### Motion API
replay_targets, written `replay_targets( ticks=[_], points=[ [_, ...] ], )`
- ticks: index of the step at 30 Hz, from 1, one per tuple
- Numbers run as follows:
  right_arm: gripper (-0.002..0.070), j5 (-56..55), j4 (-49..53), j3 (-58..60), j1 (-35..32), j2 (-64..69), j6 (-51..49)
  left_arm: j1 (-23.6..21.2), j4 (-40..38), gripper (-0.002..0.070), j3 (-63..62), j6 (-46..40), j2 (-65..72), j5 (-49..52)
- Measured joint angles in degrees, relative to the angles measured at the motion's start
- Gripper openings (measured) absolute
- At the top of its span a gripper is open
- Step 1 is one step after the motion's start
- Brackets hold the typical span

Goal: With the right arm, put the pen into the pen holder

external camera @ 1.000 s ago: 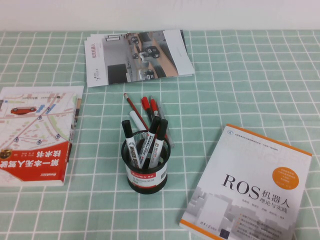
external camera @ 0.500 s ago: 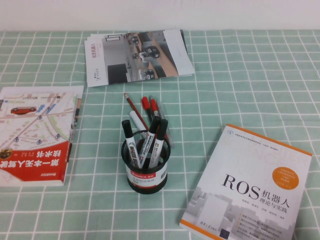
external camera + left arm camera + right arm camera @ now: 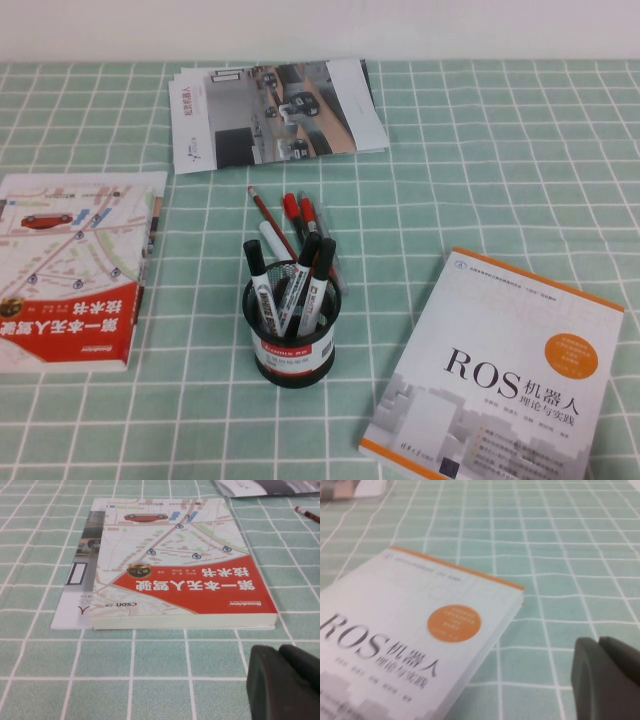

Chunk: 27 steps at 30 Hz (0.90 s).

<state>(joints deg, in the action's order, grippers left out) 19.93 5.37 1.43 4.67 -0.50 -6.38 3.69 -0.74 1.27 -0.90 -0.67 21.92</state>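
The black wire-mesh pen holder (image 3: pixel 292 350) stands upright at the table's middle. Three black-capped white markers (image 3: pixel 300 290) stand in it, leaning. A white barrel (image 3: pixel 271 240) shows just behind its rim; I cannot tell whether it is in the cup or lying on the cloth. Neither arm shows in the high view. My left gripper (image 3: pixel 281 680) is shut and empty, low over the cloth in front of the red book. My right gripper (image 3: pixel 606 677) is shut and empty, low over the cloth beside the ROS book.
A red map book (image 3: pixel 70 270) lies at the left and fills the left wrist view (image 3: pixel 180 570). A white ROS book (image 3: pixel 500 370) lies at the right. Leaflets (image 3: pixel 275 110) lie at the back. Two red-capped markers (image 3: pixel 300 212) and a red pencil (image 3: pixel 268 212) lie behind the holder.
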Motion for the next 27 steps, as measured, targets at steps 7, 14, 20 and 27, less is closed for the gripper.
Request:
replay_targets(
  ticks=[7,14,20,27],
  points=[
    [-0.0019,0.35,-6.61,0.0,0.0,0.0,6.89,0.0,0.0,-0.0004,0.0,0.0,0.0,0.0],
    [-0.0019,0.39,-6.98,0.0,0.0,0.0,7.02,0.0,0.0,-0.0004,0.0,0.0,0.0,0.0],
    [-0.0019,0.39,-7.11,0.0,0.0,0.0,7.02,0.0,0.0,-0.0004,0.0,0.0,0.0,0.0],
    [-0.0019,0.39,-7.11,0.0,0.0,0.0,7.15,0.0,0.0,-0.0004,0.0,0.0,0.0,0.0]
  ],
)
